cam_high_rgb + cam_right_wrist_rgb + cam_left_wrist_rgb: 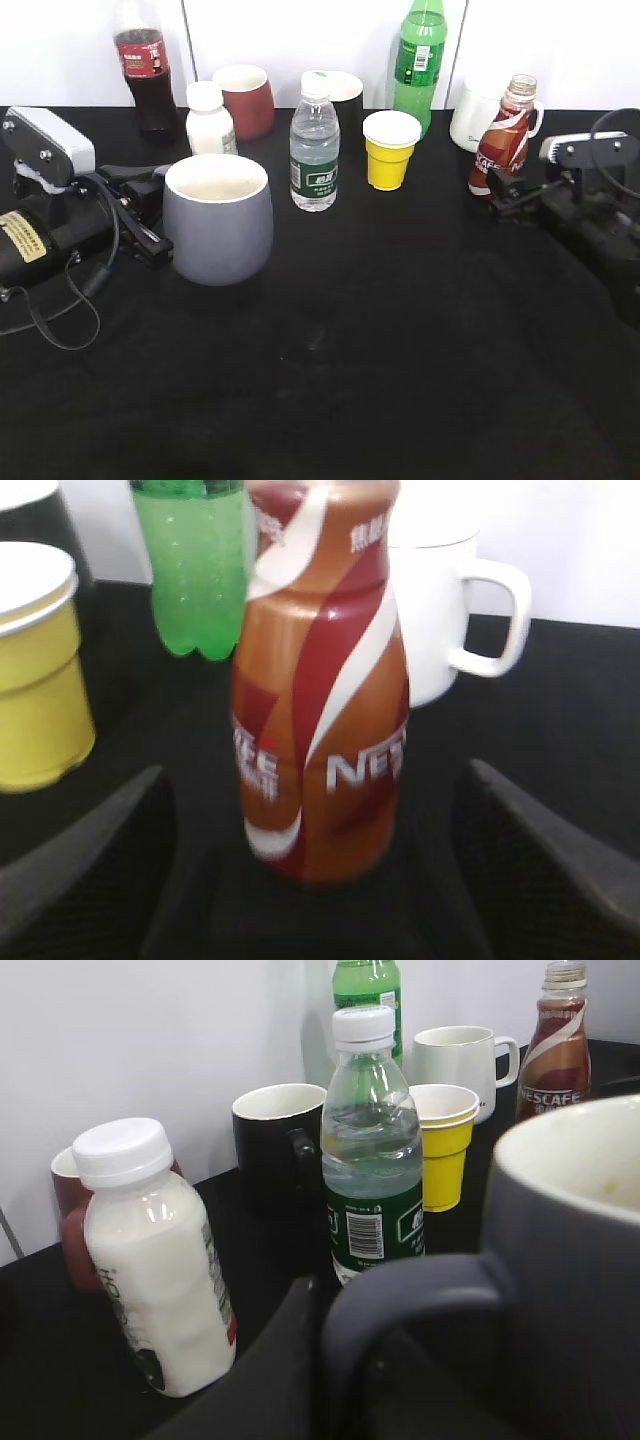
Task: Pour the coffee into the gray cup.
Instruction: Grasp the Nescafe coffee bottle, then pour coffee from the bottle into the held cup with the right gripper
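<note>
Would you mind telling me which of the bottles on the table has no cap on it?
The coffee bottle at the right, between the right end effector's open jaws; the cola, milk, water and green bottles are all capped.

Blue-gray gray cup (218, 232) near left, cream-white inside. Coffee (501, 138) far right: brown with red-and-white swirl label. Yellow cup (389, 150) with white rim, mid-far. Clear water bottle (314, 148), green label, white cap. White bottle (210, 119), white cap, far left. Dark red cup (246, 100) behind it. Dark cola bottle (144, 66), red label, far left. Green bottle (419, 62) far centre. White mug (474, 114) far right. Black cup (344, 102), white inside. Black table (380, 340).
</note>
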